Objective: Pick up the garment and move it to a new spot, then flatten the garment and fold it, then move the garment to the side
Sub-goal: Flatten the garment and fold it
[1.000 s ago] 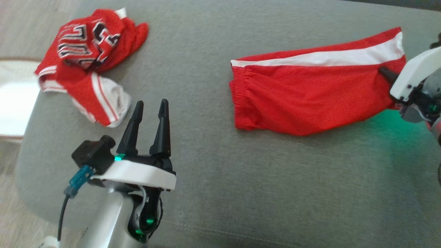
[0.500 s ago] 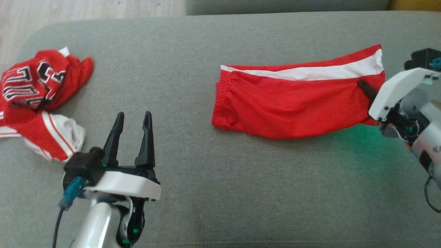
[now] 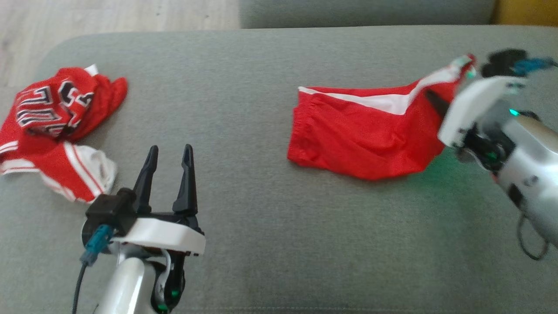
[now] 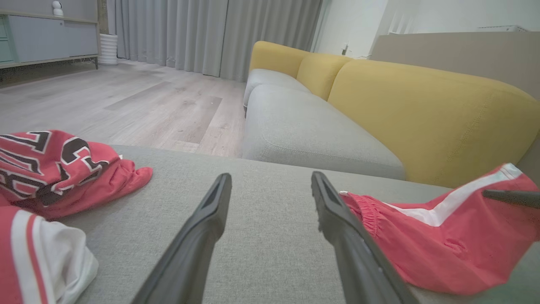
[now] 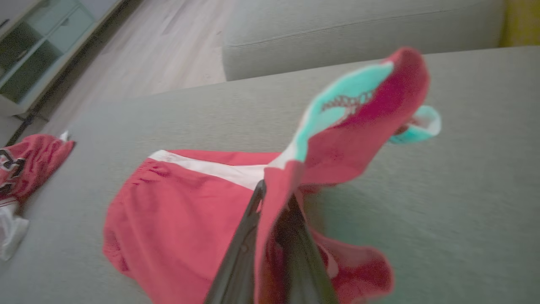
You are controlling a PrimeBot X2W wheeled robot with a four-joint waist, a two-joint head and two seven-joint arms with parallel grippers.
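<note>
Red shorts (image 3: 362,139) stretch left to right across a wide grey cushion (image 3: 261,244), waistband leftward, right end raised in the right gripper (image 3: 431,97), jaws clamped on the cloth. A crumpled jersey (image 3: 56,126) lies well left, beside the left gripper (image 3: 170,152), jaws apart.

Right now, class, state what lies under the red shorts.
Grey cushion lies under the red shorts, one end of which the right gripper holds raised. Anything beneath the flat part is covered.

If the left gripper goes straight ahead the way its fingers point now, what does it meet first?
Probably no garment: the left gripper points between the jersey and the shorts, over bare cushion. Height is unclear; it may graze that.
</note>
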